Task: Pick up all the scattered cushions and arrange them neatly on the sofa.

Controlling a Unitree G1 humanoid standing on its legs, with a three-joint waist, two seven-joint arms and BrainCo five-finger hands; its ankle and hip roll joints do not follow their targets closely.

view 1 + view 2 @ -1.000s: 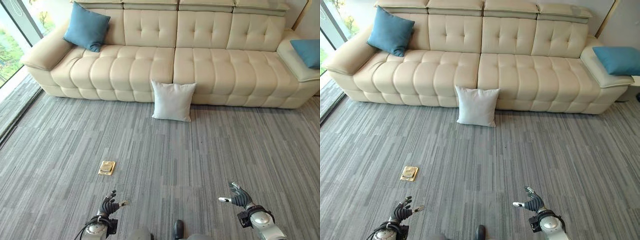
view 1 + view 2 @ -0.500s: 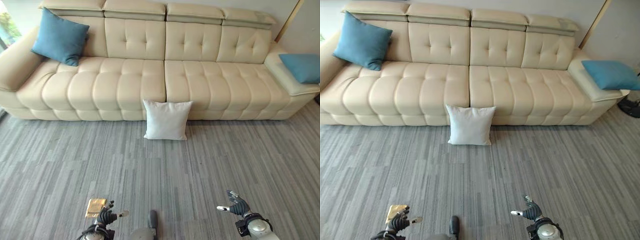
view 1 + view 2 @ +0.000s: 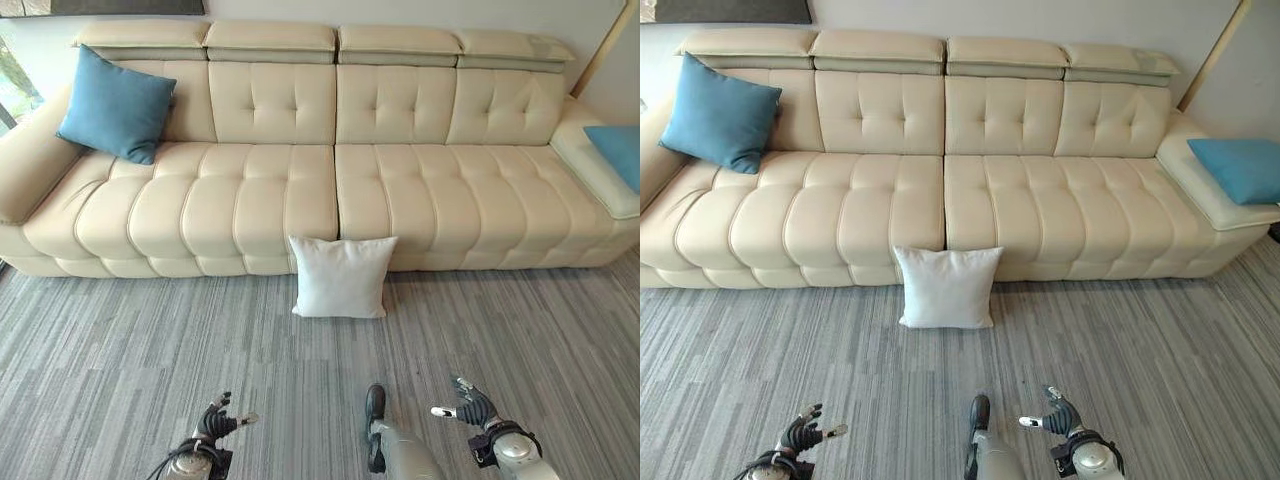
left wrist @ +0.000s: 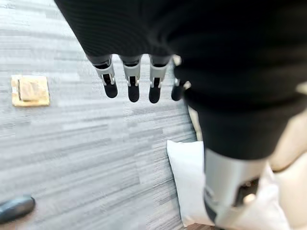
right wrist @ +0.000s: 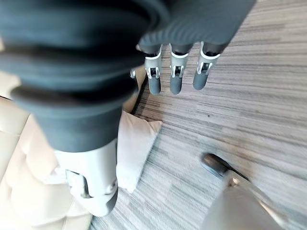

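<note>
A white cushion (image 3: 341, 277) stands on the grey carpet, leaning against the front of the cream sofa (image 3: 420, 190) near its middle seam; it also shows past the fingers as the white cushion (image 4: 189, 182) and the white cushion (image 5: 134, 146). A blue cushion (image 3: 115, 103) leans in the sofa's left corner. Another blue cushion (image 3: 1238, 168) lies on the sofa's right arm. My left hand (image 3: 216, 423) and right hand (image 3: 470, 406) hang low over the carpet, well short of the white cushion, both open and holding nothing.
A brass floor plate (image 4: 29, 90) is set in the carpet behind my left hand. Grey carpet (image 3: 130, 350) stretches between me and the sofa. A window edge (image 3: 8, 95) shows at the far left.
The camera has come closer to the sofa, so the white cushion sits lower and nearer in view. The brass plate has dropped out of the eye views. Both hands keep their pose.
</note>
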